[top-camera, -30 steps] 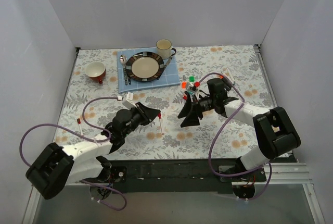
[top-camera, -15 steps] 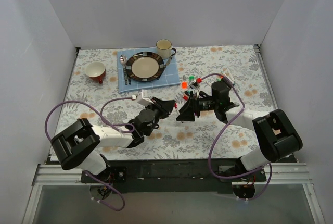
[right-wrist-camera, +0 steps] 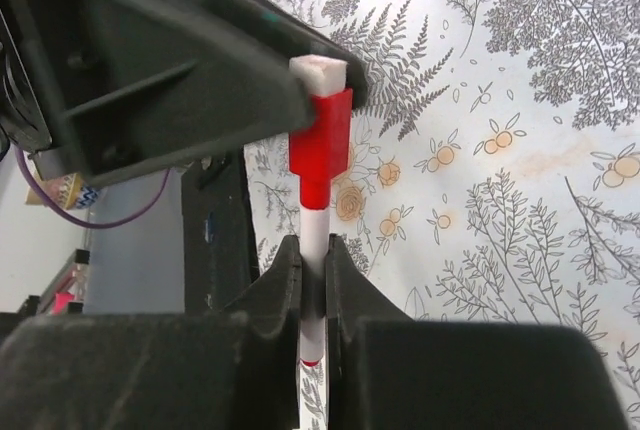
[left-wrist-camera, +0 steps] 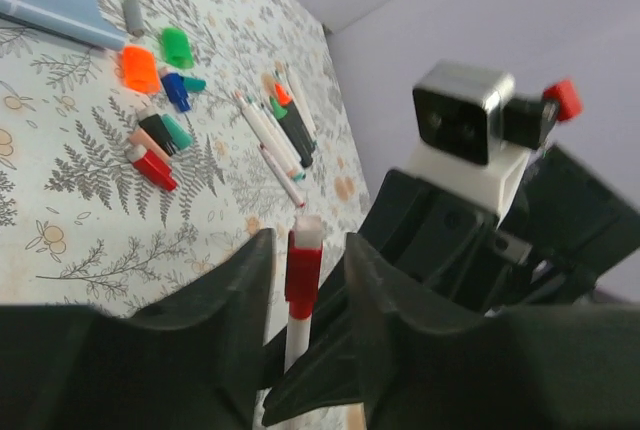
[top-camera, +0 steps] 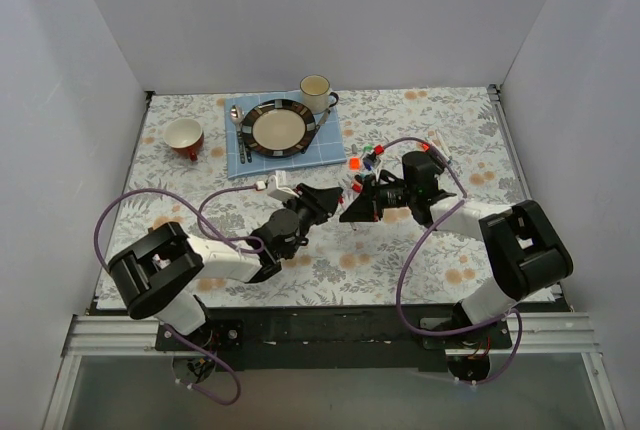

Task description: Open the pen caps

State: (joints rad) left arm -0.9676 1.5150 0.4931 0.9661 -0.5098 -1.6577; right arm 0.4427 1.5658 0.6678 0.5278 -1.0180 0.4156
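Motion belongs to the left arm (top-camera: 225,250). From above, we see that it has swung in from the left side of the counter (top-camera: 450,120) to the centre, elbow folded low. Its jaws now stand nose to nose with those of the right arm (top-camera: 470,212), which has barely shifted. We judge that the two are setting up a pull-off rather than a pickup. What sits between them is too small to tell from here. Loose caps (top-camera: 354,163) lie on the counter just behind the meeting point.

From the left wrist, a pen (left-wrist-camera: 297,345) stands upright between the left jaws, its red cap (left-wrist-camera: 303,275) level with them. The left jaws are released, with a gap on each side of the cap, so nothing is gripped yet. The right arm's black body leans in from the right. Further off on the counter lie other pens (left-wrist-camera: 280,130) and more caps.

From the right wrist, the right jaws are clenched on the white barrel below the cap, holding the pen in the air above the counter. A left jaw shows as a dark mass beside the cap. The cap is not yet off. We reckon the left jaws must close on it, then draw away along the barrel's line.
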